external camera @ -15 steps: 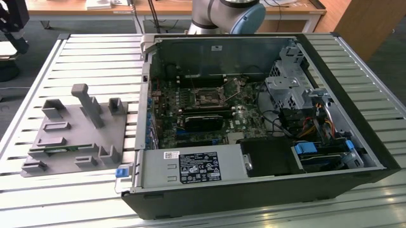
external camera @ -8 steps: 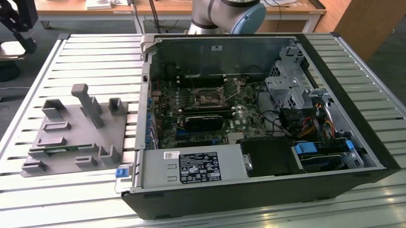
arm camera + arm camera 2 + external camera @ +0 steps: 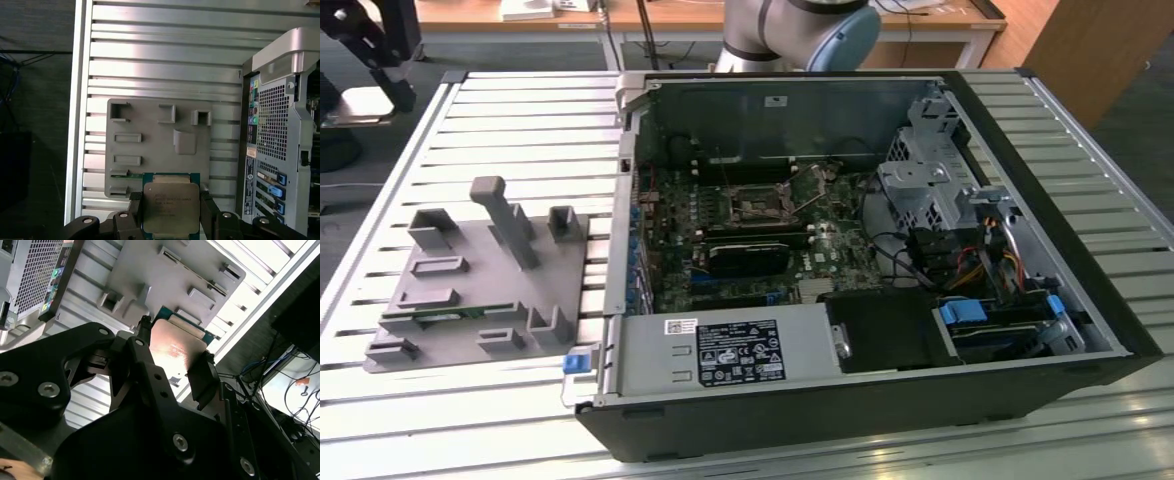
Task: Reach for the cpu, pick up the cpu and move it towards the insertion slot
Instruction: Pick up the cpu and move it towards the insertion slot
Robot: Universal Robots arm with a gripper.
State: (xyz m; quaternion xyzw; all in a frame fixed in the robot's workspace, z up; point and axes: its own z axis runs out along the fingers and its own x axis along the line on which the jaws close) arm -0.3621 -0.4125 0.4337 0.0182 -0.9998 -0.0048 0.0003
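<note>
The case (image 3: 854, 250) lies open on its side across the slatted table (image 3: 520, 100), so the board inside faces up and can be reached from above. In the exterior view it fills the frame from about 12 to 5 o'clock.

At 9 o'clock of the case, close beside it, sits the grey fixture (image 3: 474, 285), its recesses shaped to keep parts at known spots; a green strip lies in one recess near its 7 o'clock corner.

On the board, near the centre of the case, is the slot (image 3: 757, 203), a dark square in a silvery frame with nothing in it.

The gripper (image 3: 171, 215) hangs above the fixture in both wrist views, with the case's rear panel (image 3: 272, 150) off at 3 o'clock in the first wrist view.

The cpu (image 3: 171, 207) is pinched between the jaws by two opposite edges, metal top facing the camera, so it stays flat for seating. It seems lifted clear of the fixture, far from the slot.
</note>
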